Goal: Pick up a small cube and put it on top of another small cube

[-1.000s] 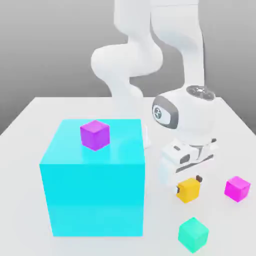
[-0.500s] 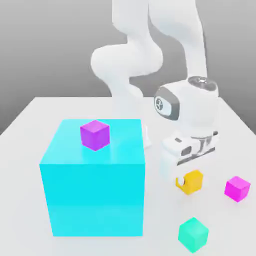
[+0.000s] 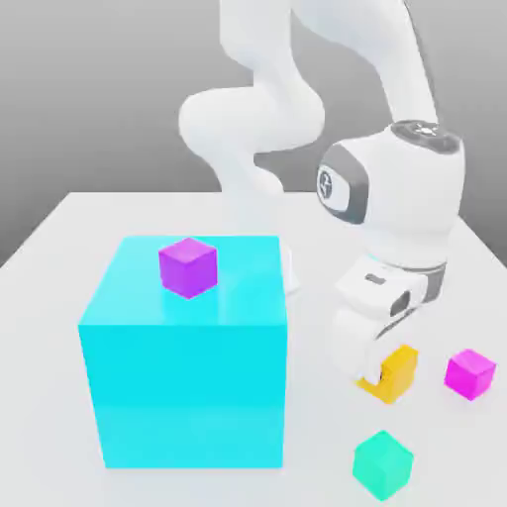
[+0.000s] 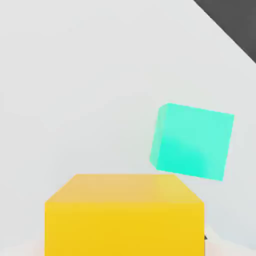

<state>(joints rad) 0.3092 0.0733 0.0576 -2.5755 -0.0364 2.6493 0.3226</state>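
Since a second ago, arm and yellow-orange cube [image 3: 399,373] have shifted toward the exterior view's right; the pincer [image 3: 381,373] grips the cube, just above the counter [image 3: 59,238], near the teal-green cube [image 3: 382,463].

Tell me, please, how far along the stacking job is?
Done: the gripper is shut on the yellow cube, which looks level in its grip. In hand: carrying it. Left: setting it on another small cube; the teal cube and the magenta cube on the table carry nothing yet.
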